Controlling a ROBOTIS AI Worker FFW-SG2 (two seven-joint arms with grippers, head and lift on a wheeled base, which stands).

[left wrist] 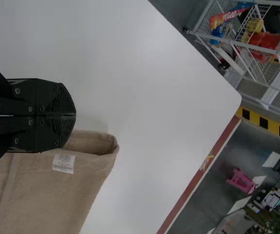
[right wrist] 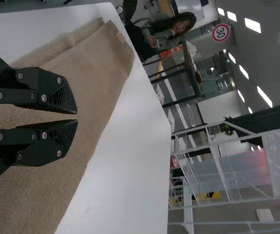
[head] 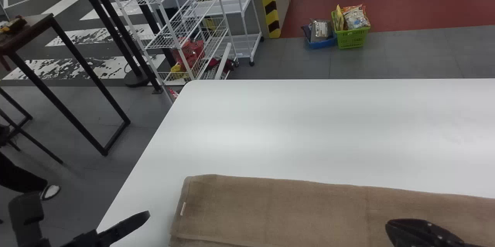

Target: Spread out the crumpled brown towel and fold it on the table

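Well, we have one brown towel (head: pixel 270 212), folded into a long, flat strip. One small white tag (head: pixel 183 209) shows near its left end, where two layers turn over in a loose, slightly gaping fold. Two claws are at the towel, one to each arm. Our left claw (head: pixel 145 215) hangs just off the towel's left end, its two fingers clenched together on nothing. Our right claw (head: pixel 390 225) is above the towel, well along from the tag, its two fingers released, with a gap between them and no cloth in it. We see one white tabletop (head: pixel 309 123) under the towel, reaching out past the towel's far edge and its left end.

On the floor well beyond the towel stand two baskets, one green (head: pixel 352 39) and one blue (head: pixel 322 44), side by side, both holding packets. Beyond the towel and to its left we find a white wire rack (head: pixel 170 32) with red and yellow things on it, and, farther left of the towel, one dark side table (head: pixel 29 32).
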